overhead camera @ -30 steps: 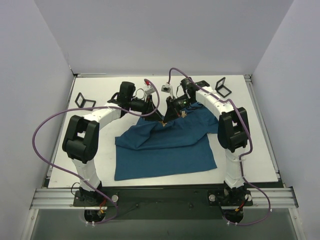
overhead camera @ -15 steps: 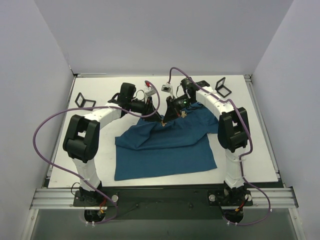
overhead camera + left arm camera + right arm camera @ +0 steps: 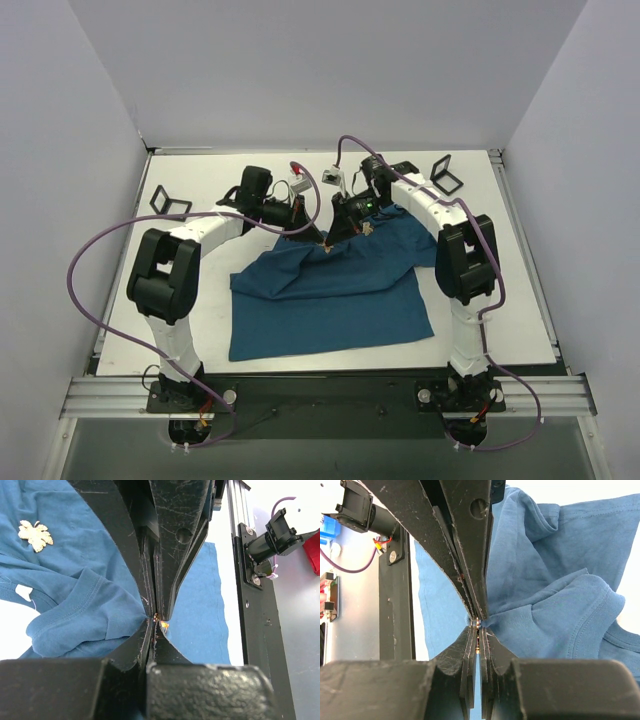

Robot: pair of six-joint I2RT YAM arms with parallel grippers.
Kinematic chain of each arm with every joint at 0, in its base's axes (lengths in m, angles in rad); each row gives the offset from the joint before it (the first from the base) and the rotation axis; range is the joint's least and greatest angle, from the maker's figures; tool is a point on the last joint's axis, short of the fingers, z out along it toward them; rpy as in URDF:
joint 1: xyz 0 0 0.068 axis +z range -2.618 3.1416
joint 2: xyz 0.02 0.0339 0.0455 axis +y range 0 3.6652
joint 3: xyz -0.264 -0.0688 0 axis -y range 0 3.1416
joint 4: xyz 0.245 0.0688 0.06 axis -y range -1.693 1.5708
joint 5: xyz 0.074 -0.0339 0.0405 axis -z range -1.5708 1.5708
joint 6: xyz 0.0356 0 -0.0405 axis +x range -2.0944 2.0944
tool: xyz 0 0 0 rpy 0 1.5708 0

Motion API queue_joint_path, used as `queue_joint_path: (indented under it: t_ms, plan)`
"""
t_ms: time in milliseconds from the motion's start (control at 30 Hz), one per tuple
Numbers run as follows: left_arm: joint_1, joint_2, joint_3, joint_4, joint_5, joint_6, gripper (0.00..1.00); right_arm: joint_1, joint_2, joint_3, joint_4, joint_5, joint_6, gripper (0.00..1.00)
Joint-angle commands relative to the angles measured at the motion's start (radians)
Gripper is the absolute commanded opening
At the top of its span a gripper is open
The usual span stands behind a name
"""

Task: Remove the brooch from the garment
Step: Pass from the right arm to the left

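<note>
The dark teal garment point(image 3: 330, 300) lies crumpled on the white table, and both grippers meet in the air above it. My left gripper point(image 3: 319, 240) is shut, with a small gold-orange glint, the brooch point(image 3: 161, 623), pinched at its tips point(image 3: 155, 622) in the air above the cloth point(image 3: 75, 605). My right gripper point(image 3: 332, 239) comes from the opposite side, tip to tip with the left. In the right wrist view its jaws point(image 3: 479, 626) are nearly closed on a thin gold part of the brooch point(image 3: 478, 639). The shirt point(image 3: 560, 615) bunches below them.
A pale gold leaf-shaped ornament point(image 3: 35, 534) sits on the shirt away from the tips, and shows as a gold speck in the top view point(image 3: 368, 228). Black square frames stand at the back left point(image 3: 170, 204) and back right point(image 3: 446, 176). Purple cables loop over both arms.
The left wrist has shifted very slightly. The left gripper has just closed to join the shut right gripper on the brooch, above the shirt.
</note>
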Motion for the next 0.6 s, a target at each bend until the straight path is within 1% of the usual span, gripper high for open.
queue_joint_path:
  t_ms: [0,67,100,133,167,200,233,267,300,333,367,433,467,533,567]
  plan:
    - [-0.003,-0.009,0.011,0.051,-0.004,-0.024,0.0,-0.001,-0.086,0.013,-0.019,-0.073,0.012,0.01]
    - [0.001,-0.026,-0.022,0.089,-0.004,-0.078,0.0,-0.008,-0.089,0.013,-0.019,-0.073,0.02,0.04]
    - [0.002,-0.032,-0.04,0.156,-0.008,-0.099,0.0,-0.017,-0.092,0.016,-0.02,-0.073,0.023,0.07]
    - [0.004,-0.049,-0.077,0.196,-0.013,-0.135,0.0,-0.024,-0.097,0.016,-0.019,-0.073,0.027,0.14]
    - [0.008,-0.058,-0.103,0.245,-0.016,-0.206,0.0,-0.03,-0.101,0.016,-0.017,-0.073,0.029,0.17]
    - [0.014,-0.067,-0.127,0.352,-0.017,-0.251,0.0,-0.036,-0.108,0.014,-0.017,-0.087,0.03,0.2]
    - [0.019,-0.081,-0.179,0.419,-0.017,-0.303,0.0,-0.051,-0.111,0.014,-0.014,-0.098,0.032,0.24]
    - [0.031,-0.086,-0.206,0.489,-0.014,-0.415,0.0,-0.059,-0.112,0.013,-0.013,-0.108,0.032,0.26]
    - [0.037,-0.09,-0.232,0.661,-0.013,-0.481,0.0,-0.067,-0.118,0.007,-0.002,-0.127,0.036,0.28]
    - [0.043,-0.089,-0.258,0.747,-0.011,-0.548,0.0,-0.074,-0.117,-0.002,0.003,-0.128,0.046,0.31]
    - [0.05,-0.083,-0.288,0.893,-0.01,-0.674,0.0,-0.076,-0.118,-0.007,0.007,-0.13,0.047,0.32]
    - [0.06,-0.055,-0.312,1.046,-0.001,-0.796,0.0,-0.079,-0.12,-0.021,0.016,-0.134,0.052,0.34]
    - [0.062,-0.043,-0.333,1.206,-0.002,-0.915,0.0,-0.079,-0.12,-0.024,0.019,-0.136,0.055,0.35]
    - [0.068,0.0,-0.342,1.337,-0.01,-1.02,0.0,-0.079,-0.121,-0.033,0.059,-0.136,0.085,0.36]
    - [0.068,0.015,-0.344,1.431,-0.013,-1.104,0.0,-0.08,-0.126,-0.057,0.091,-0.135,0.119,0.36]
